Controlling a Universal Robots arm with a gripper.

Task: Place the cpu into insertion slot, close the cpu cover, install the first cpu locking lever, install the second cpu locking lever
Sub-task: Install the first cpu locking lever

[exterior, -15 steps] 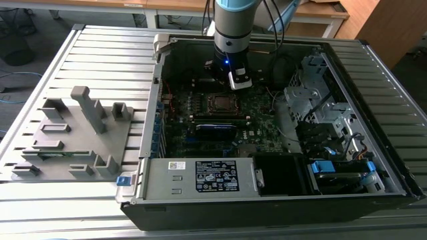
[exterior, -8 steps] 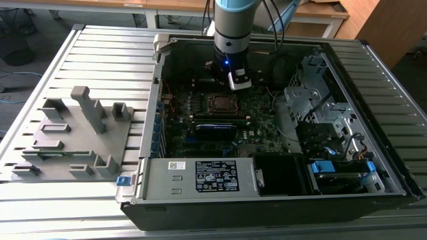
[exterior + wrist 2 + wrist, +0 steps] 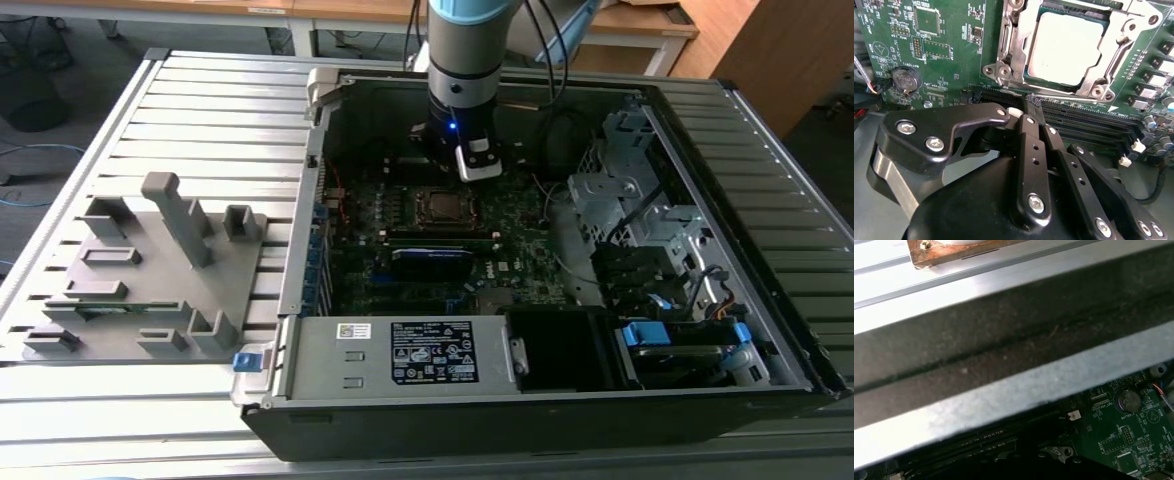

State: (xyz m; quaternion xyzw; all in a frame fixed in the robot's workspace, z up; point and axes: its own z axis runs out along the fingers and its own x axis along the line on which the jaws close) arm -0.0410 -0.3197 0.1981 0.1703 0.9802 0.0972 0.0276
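Gripper point(image 3: 1035, 104) fingers are drawn together, with the tips down at the edge of the insertion slot point(image 3: 1000, 70); whether they pinch anything cannot be told. The cpu point(image 3: 1066, 47) is seated in the slot. The cpu cover point(image 3: 1115, 52) lies flat around its edges.

cpu cover point(image 3: 1013, 47) cropped, motherboard point(image 3: 944, 60) partly behind tool point(image 3: 1033, 102)
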